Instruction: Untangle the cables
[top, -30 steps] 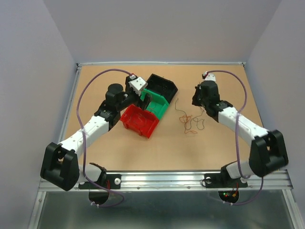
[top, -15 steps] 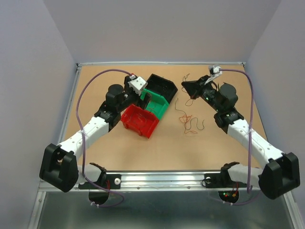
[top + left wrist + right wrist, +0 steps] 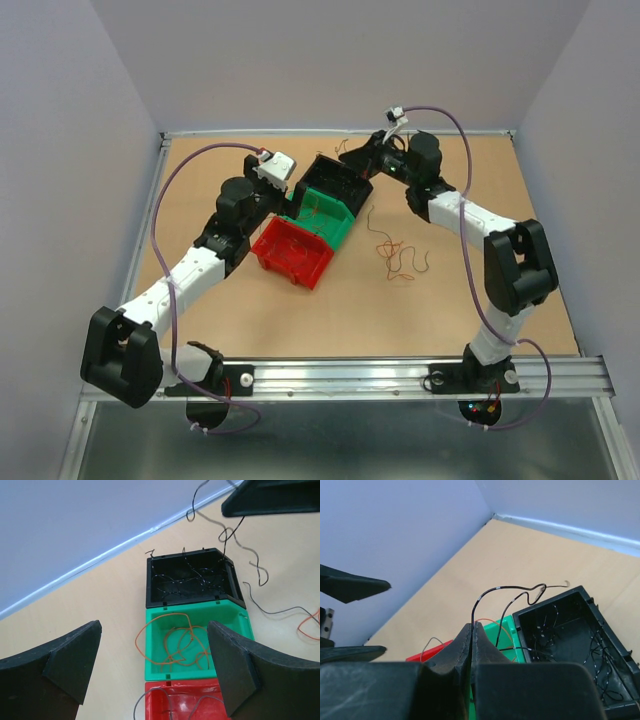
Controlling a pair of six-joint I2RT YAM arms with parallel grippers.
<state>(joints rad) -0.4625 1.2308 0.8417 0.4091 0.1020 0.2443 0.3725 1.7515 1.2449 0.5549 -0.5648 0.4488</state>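
The cables (image 3: 398, 255) lie as a small tangle of red, orange and dark wires on the table, right of the bins; their orange edge (image 3: 310, 625) shows in the left wrist view. My right gripper (image 3: 362, 158) hangs over the black bin (image 3: 366, 186), shut on one dark wire (image 3: 520, 591) that loops out from its tips (image 3: 472, 626) and trails down towards the bin (image 3: 227, 535). My left gripper (image 3: 152, 630) is open above the green bin (image 3: 150, 650), nothing between its fingers.
Three bins stand in a row: black (image 3: 148, 580) with dark wires, green (image 3: 338, 232) with orange wire, red (image 3: 305, 268) with grey wire. The back wall is close behind the black bin.
My right arm has swung from beside the tangle up and left to over the black bin, carrying the dark wire. The left arm has barely shifted.
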